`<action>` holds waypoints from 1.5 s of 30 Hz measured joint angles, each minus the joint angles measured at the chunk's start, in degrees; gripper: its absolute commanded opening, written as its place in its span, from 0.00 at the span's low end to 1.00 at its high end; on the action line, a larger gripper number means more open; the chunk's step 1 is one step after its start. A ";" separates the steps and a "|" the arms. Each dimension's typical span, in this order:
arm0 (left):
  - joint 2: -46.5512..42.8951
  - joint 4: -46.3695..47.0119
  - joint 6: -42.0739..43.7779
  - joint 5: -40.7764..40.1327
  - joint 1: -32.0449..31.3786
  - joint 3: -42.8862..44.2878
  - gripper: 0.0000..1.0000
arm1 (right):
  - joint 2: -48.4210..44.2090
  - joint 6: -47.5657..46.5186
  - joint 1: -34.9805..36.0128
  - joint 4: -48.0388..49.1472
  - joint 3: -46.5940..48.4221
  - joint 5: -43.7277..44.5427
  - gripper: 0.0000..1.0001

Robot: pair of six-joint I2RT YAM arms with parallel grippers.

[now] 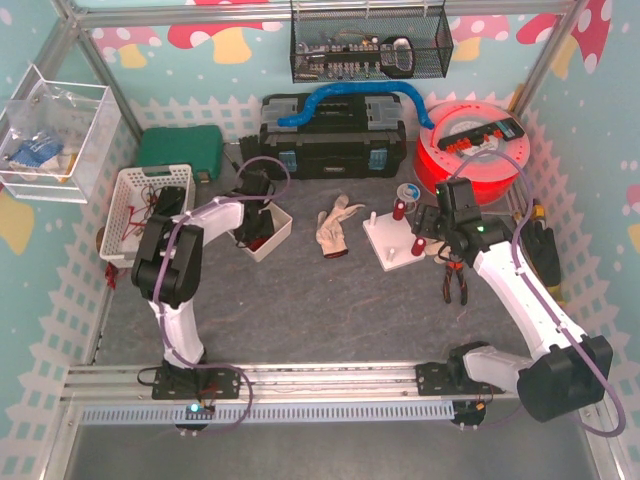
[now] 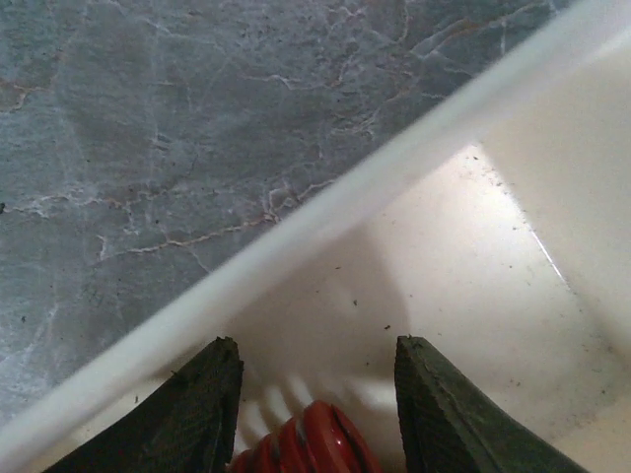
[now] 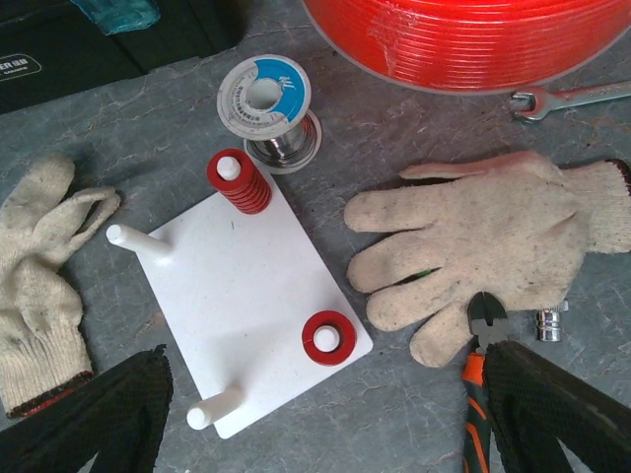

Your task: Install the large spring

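Observation:
My left gripper [image 1: 256, 212] reaches down into a small white box [image 1: 272, 238]. In the left wrist view its fingers [image 2: 202, 414] stand apart around a red coil spring [image 2: 306, 445] on the box floor [image 2: 473, 286], with a gap showing on the right side. My right gripper [image 3: 325, 434] is wide open and empty above the white peg board [image 3: 242, 296]. The board holds a tall red spring [image 3: 239, 182] on one peg and a red spring [image 3: 328, 337] on another. Two pegs [image 3: 133, 239] are bare. The board also shows in the top view [image 1: 392, 240].
A work glove [image 3: 473, 246] lies right of the board, another [image 3: 44, 266] to its left. Orange-handled pliers [image 3: 480, 394], a solder spool [image 3: 268, 103], a wrench [image 3: 567, 97] and a red filament reel [image 1: 470, 150] are near. A black toolbox [image 1: 335, 140] stands behind, and a white basket [image 1: 140, 210] at the left.

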 measured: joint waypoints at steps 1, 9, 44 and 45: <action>0.07 0.00 0.09 -0.13 -0.09 0.09 0.49 | -0.04 0.00 0.00 -0.02 -0.04 0.00 0.86; -0.17 -1.62 3.96 -0.33 -0.37 0.96 0.54 | -0.63 0.68 0.00 -0.13 -1.60 0.15 0.86; -4.52 -12.92 40.92 6.01 0.81 5.33 0.44 | 0.83 -0.15 0.00 -3.93 1.99 -0.63 0.85; -4.02 -13.05 40.96 6.01 0.72 5.20 0.43 | 0.83 -0.35 0.00 -3.96 1.99 -0.44 0.85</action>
